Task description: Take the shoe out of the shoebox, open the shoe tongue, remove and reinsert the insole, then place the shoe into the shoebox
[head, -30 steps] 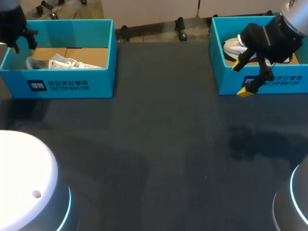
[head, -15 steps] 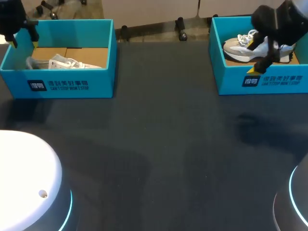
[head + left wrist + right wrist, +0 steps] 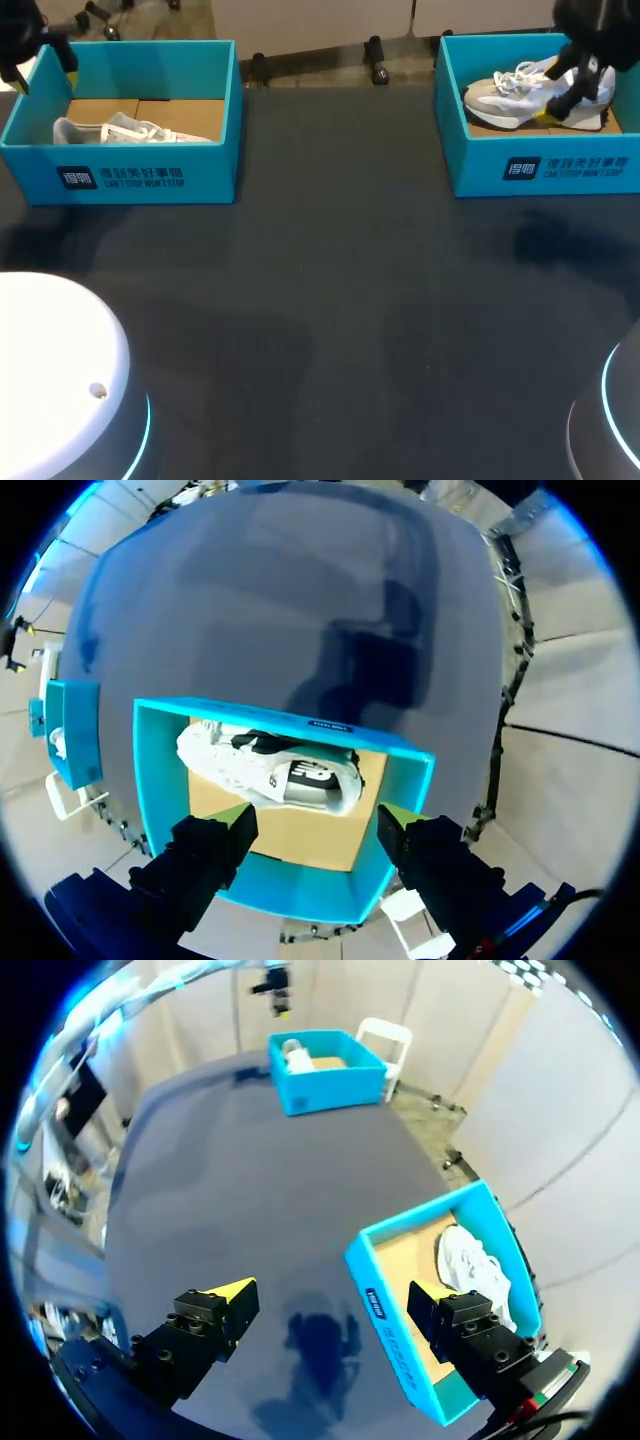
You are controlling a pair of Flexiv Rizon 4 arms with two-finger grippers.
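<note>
Two blue shoeboxes stand at the table's far side. In the left shoebox [image 3: 150,175] a white shoe [image 3: 115,130] lies on its side. The right shoebox [image 3: 470,165] holds a grey-and-white laced shoe [image 3: 520,92]. My left gripper [image 3: 40,60] hangs over the left box's far left corner. From its wrist the gripper [image 3: 315,825] stands open above the white shoe [image 3: 275,775], holding nothing. My right gripper [image 3: 565,100] is over the right box's far right end. In its own wrist view it [image 3: 330,1300] is open and empty, with the right shoebox [image 3: 385,1310] beside one finger.
Dark tabletop [image 3: 330,300] stretches between and in front of the boxes. Two white round arm bases sit at the near corners, left [image 3: 60,380] and right [image 3: 610,420]. The left shoebox [image 3: 325,1085] shows far ahead in the right wrist view.
My right gripper moved back level from the right box's front wall to over its far right end. My left gripper drew up and away from the left box, its fingers spreading wider.
</note>
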